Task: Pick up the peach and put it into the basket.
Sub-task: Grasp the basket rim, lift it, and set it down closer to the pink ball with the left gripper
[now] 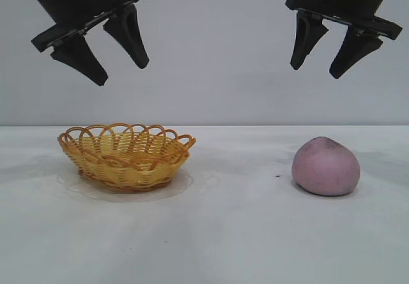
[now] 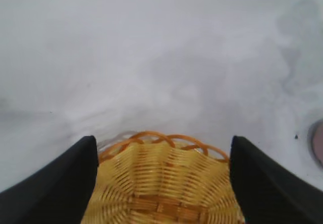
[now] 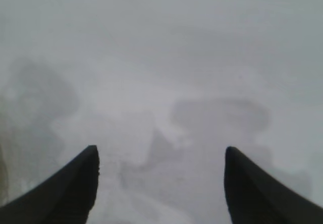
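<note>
- Two things sit on your white table (image 1: 217,233), and behind it you have only a plain pale wall (image 1: 211,54)
- You see the tabletop as matte and smooth, with faint grey smudges and soft shadows across it; a tiny dark speck lies just to the left of the peach in the exterior view
- Your basket (image 1: 126,156) stands upright on the left side of the table, yellow weave with an orange looped rim, and nothing lies inside it
- Your peach (image 1: 326,166) rests on the right side of the table, dull pink-mauve with a dark smudge near its top, well apart from the basket with bare table between them
- Your left gripper (image 1: 121,63) hangs high above the basket, tilted, its jaws spread and holding nothing; in the left wrist view its two dark fingers (image 2: 50,188) frame the basket's (image 2: 161,183) far rim and woven floor, and a sliver of the peach (image 2: 318,143) shows at the picture's edge
- Your right gripper (image 1: 316,66) hangs high above bare table, off to the side of the peach away from the basket, its jaws also spread and empty; the right wrist view shows its fingers (image 3: 60,188) over bare, shadowed table (image 3: 166,82) only
- Nothing stands between either gripper and what lies below it, and neither gripper touches anything
</note>
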